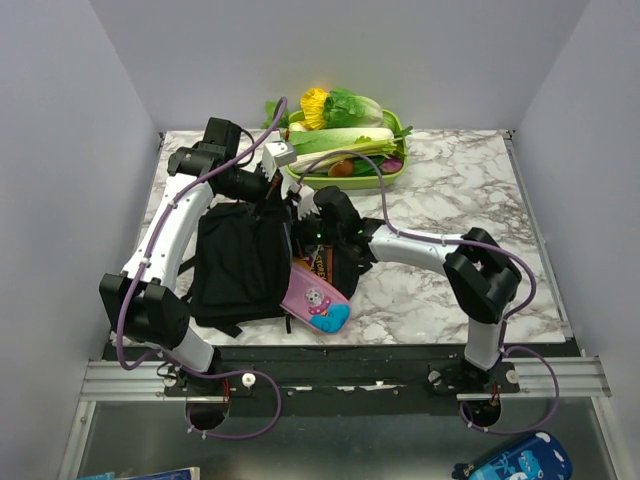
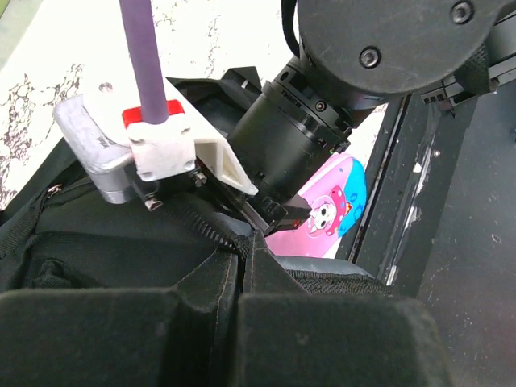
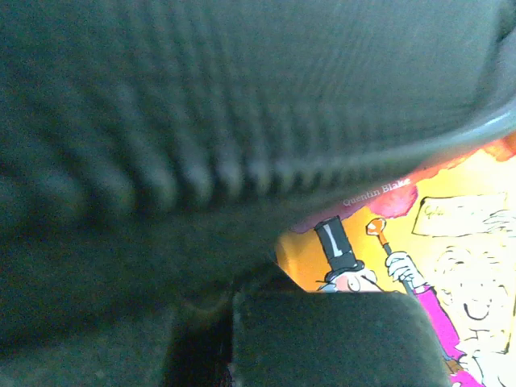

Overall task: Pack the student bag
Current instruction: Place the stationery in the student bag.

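Patience pays on this step, which I judge to be sliding the picture book (image 3: pixel 403 266) into the student bag (image 1: pixel 235 265). The bag lies slumped and black just ahead of the two arm bases, and its mouth seems to be on its right side.

At that mouth the right gripper (image 2: pixel 274 216) is tucked under the bag's fabric flap with its jaws together. Its own camera shows the book's orange cover right beside one finger, but I cannot tell whether the jaws pinch the book. Toward the bag's far edge, the left gripper (image 2: pixel 244 260) has its fingers pressed together on a fold of the bag's zip rim.

To do this well, I would hold that rim high and taut so the flap does not sag onto the book. I would then push the book in flat, not at a tilt that could catch the lining.

A pink pencil case (image 1: pixel 318 300) sticks out of the bag's mouth, and it could be dragged along or block the way. Well beyond the bag, a green tray (image 1: pixel 398 166) of vegetables sits on the marble table (image 1: pixel 470 200), clear of the work.
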Tool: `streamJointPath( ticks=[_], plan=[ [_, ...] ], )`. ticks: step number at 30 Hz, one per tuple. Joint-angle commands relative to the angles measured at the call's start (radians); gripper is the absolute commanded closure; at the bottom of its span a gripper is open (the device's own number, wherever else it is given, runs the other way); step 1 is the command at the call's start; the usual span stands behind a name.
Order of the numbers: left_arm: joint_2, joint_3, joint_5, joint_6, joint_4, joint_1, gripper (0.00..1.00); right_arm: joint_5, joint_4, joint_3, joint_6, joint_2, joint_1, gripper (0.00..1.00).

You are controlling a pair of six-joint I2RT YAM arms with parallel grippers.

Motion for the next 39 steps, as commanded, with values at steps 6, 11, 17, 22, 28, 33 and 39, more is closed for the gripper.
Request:
streamJointPath(
  ticks=[6,11,17,22,28,33,39],
  plan=[
    [-0.040,-0.010,0.008,0.019,-0.002,-0.005,1.00,0.350,-0.120,-0.178,0.027,-0.257,-0.123,0.55],
    [-0.036,0.004,-0.002,0.030,-0.016,-0.005,1.00,0.305,-0.185,-0.412,0.102,-0.536,-0.204,0.55],
    [-0.016,0.051,0.009,0.038,-0.051,-0.008,1.00,0.306,-0.475,-0.531,0.122,-0.667,-0.206,0.99],
    [-0.013,0.048,0.001,0.044,-0.053,-0.016,1.00,0.168,-0.609,-0.593,0.090,-0.704,-0.192,0.99],
    [-0.013,0.045,-0.008,0.038,-0.038,-0.025,1.00,-0.125,-0.571,-0.619,0.015,-0.660,-0.157,0.99],
    [-0.014,0.045,-0.025,0.041,-0.039,-0.025,1.00,-0.173,-0.483,-0.573,0.017,-0.507,-0.079,0.99],
    [-0.019,0.042,-0.023,0.039,-0.038,-0.025,1.00,-0.103,-0.425,-0.542,0.106,-0.390,-0.054,0.99]
  ],
)
